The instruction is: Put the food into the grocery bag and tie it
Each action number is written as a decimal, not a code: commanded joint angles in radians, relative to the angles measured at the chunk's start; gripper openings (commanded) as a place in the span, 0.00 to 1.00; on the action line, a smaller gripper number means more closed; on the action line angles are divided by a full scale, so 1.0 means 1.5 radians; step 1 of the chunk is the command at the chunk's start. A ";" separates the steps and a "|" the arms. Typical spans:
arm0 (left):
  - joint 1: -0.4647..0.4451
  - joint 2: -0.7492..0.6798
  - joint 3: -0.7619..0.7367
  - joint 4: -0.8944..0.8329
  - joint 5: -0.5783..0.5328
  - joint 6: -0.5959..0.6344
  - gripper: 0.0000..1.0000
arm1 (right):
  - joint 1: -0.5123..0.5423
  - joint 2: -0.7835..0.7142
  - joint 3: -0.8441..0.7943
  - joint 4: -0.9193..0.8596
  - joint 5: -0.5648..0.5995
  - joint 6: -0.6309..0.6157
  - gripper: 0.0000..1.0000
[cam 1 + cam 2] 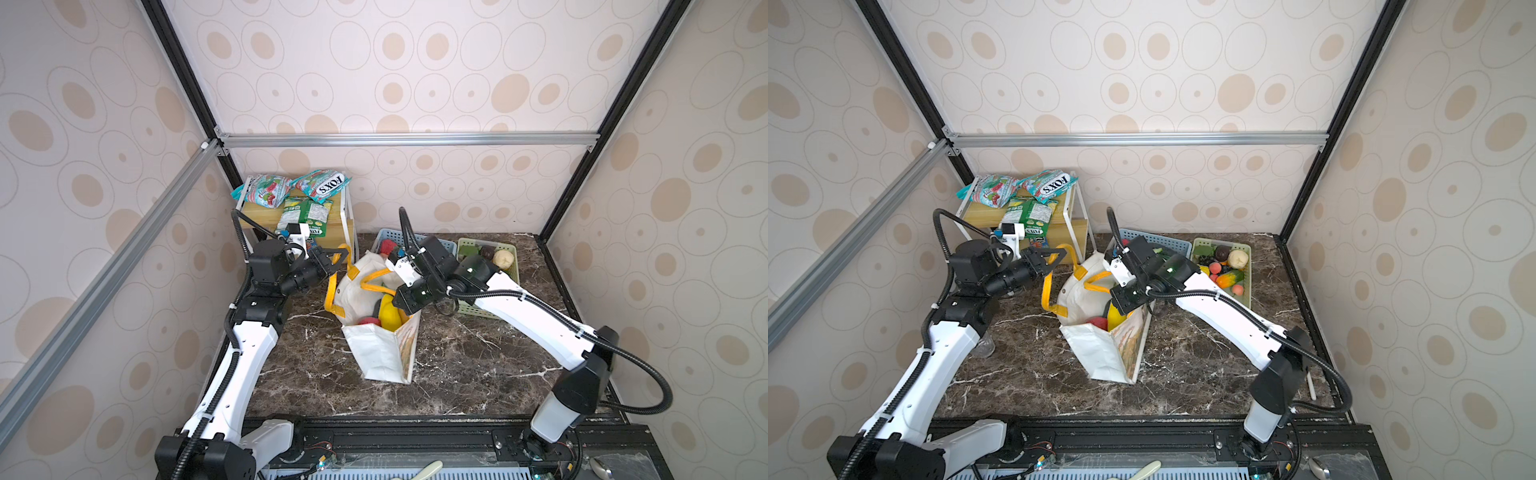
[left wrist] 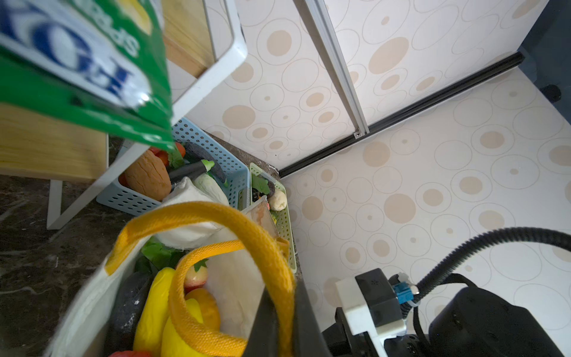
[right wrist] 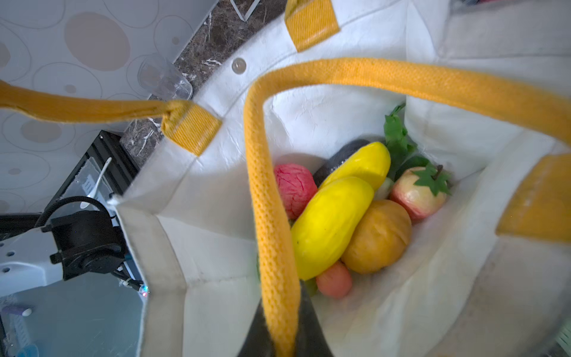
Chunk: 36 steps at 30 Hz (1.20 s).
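Food [image 3: 333,222] is seen in bag [image 1: 374,357] at frame centre; left handle [image 1: 330,291] is clamped by left hand [image 2: 282,337], right handle [image 3: 401,74] by right hand [image 3: 278,340].

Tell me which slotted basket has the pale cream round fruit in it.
The green basket, right of the blue basket in both top views. The cream fruit sits at its far end beside a dark purple fruit.

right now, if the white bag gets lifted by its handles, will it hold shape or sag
Probably sags: the grocery bag has creased, leaning walls, so soft fabric. The left handle hangs in a slack loop from the left gripper, so floppy. The food lies piled at the bottom, so it should hang bottom-heavy.
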 commanded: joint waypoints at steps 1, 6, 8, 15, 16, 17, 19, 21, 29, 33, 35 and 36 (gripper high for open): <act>-0.037 0.000 0.039 -0.028 -0.066 -0.005 0.10 | -0.003 -0.053 -0.094 0.213 -0.018 0.037 0.12; -0.074 0.003 0.032 -0.047 -0.137 -0.026 0.18 | -0.004 -0.121 -0.231 0.384 -0.035 0.029 0.12; -0.095 0.008 0.025 -0.037 -0.145 -0.041 0.22 | -0.004 -0.129 -0.270 0.455 -0.067 0.019 0.12; -0.187 0.060 0.075 -0.037 -0.199 -0.032 0.26 | 0.007 -0.101 -0.293 0.514 -0.212 -0.028 0.12; -0.200 0.067 0.080 -0.039 -0.207 -0.030 0.27 | 0.007 -0.106 -0.306 0.535 -0.221 -0.029 0.12; -0.211 0.073 0.082 -0.038 -0.206 -0.029 0.29 | 0.008 -0.110 -0.314 0.546 -0.230 -0.033 0.12; -0.226 0.081 0.090 -0.044 -0.207 -0.023 0.36 | 0.008 -0.114 -0.326 0.553 -0.235 -0.045 0.12; -0.235 0.089 0.118 -0.084 -0.217 0.008 0.48 | 0.008 -0.119 -0.350 0.582 -0.227 -0.049 0.12; -0.238 0.147 0.286 -0.294 -0.238 0.132 0.67 | 0.007 -0.132 -0.434 0.758 -0.201 -0.014 0.10; -0.251 0.181 0.341 -0.332 -0.225 0.169 0.66 | 0.007 -0.130 -0.444 0.785 -0.196 -0.011 0.10; -0.255 0.190 0.375 -0.366 -0.272 0.177 0.65 | 0.007 -0.134 -0.450 0.791 -0.192 -0.010 0.09; -0.253 0.189 0.389 -0.390 -0.307 0.184 0.66 | 0.007 -0.138 -0.454 0.794 -0.190 -0.009 0.09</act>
